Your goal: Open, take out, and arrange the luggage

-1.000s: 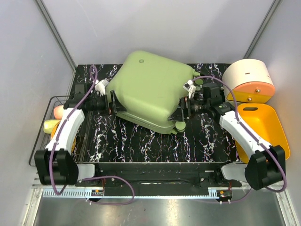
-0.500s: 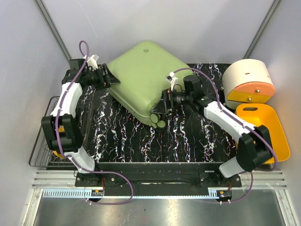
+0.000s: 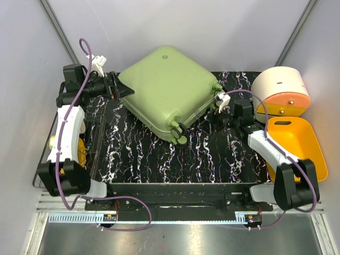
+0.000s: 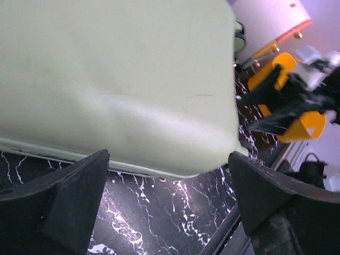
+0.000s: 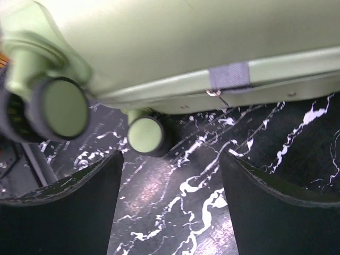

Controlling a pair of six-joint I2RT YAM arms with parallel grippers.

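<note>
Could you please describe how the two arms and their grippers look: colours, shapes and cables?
Both arms have white curved shells between bulky black joints: the left arm and the right arm. A thin purple cable loops along each, ending at a small white connector near the wrist. The left gripper and right gripper are black, with broad, wedge-shaped matte fingers.
</note>
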